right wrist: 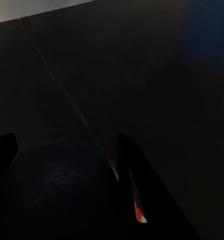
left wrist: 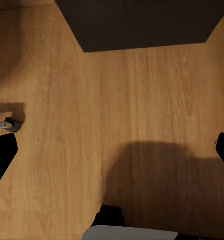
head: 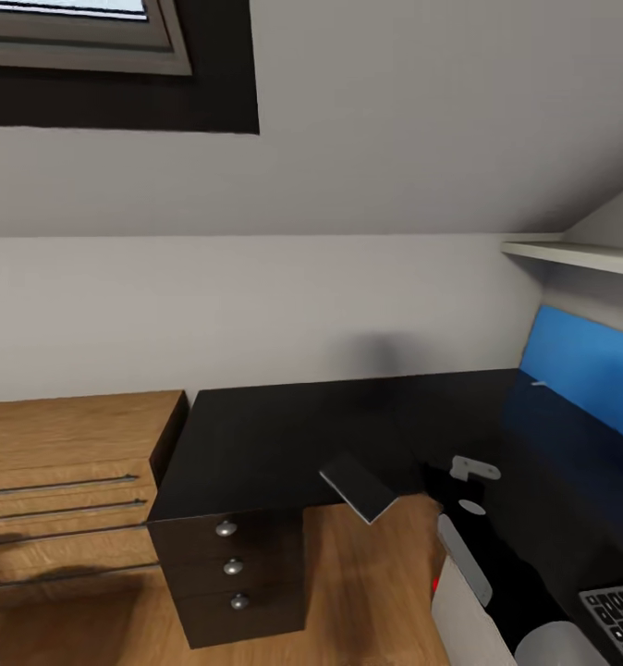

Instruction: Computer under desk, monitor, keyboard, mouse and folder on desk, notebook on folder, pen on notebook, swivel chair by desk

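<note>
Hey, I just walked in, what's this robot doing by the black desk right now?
It is facing the corner of the black desk, whose drawers sit beside a wooden counter. A keyboard lies on the desk at the head view's lower right, and a small pale pen rests near the blue back panel. The left pincer hangs open over the wooden floor, holding nothing. The right wrist view is too dark to tell what that pincer is doing.

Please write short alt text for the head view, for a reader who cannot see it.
A black L-shaped desk with three round-knobbed drawers stands against a pale wall, its blue back panel at right. A wooden counter is beside it; a keyboard corner shows bottom right.
</note>
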Tool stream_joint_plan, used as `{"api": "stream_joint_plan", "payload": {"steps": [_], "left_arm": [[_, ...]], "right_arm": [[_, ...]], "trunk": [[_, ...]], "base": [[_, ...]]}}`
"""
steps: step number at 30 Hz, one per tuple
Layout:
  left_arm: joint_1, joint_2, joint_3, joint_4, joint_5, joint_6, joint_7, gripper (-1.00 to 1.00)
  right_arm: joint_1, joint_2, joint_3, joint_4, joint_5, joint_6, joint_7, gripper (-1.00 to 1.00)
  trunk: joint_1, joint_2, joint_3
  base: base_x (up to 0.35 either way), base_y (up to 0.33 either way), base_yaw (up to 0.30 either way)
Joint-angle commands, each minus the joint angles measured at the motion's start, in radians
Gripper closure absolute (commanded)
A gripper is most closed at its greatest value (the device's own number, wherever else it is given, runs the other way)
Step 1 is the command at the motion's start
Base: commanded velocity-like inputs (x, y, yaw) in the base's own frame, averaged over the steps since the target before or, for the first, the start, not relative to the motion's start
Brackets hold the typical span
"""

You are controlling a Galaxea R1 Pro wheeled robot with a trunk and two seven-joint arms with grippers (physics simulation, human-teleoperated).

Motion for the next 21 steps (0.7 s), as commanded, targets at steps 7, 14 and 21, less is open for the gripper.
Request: {"api": "stream_joint_plan", "payload": {"steps": [7, 14, 21], "left_arm": [[-0.001, -0.001, -0.009, 0.0, 0.007, -0.003, 0.005, -1.0], [-0.001, -0.002, -0.009, 0.0, 0.007, -0.003, 0.005, -1.0], [0.0, 0.0, -0.008, 0.0, 0.007, -0.004, 0.005, -1.0]], "right_arm": [[-0.006, -0.011, 0.004, 0.063, -0.005, -0.023, 0.029, 1.0], [-0.006, -0.011, 0.007, 0.064, -0.003, -0.023, 0.029, 1.0], [-0.006, -0.01, 0.012, 0.065, -0.003, -0.027, 0.029, 1.0]], "trunk": [[0.0, -0.001, -0.005], [0.0, -0.001, -0.009], [0.0, -0.001, -0.011]], "base": [[0.0, 0.0, -0.265], [0.0, 0.0, -0.259], [0.0, 0.0, -0.147]]}}
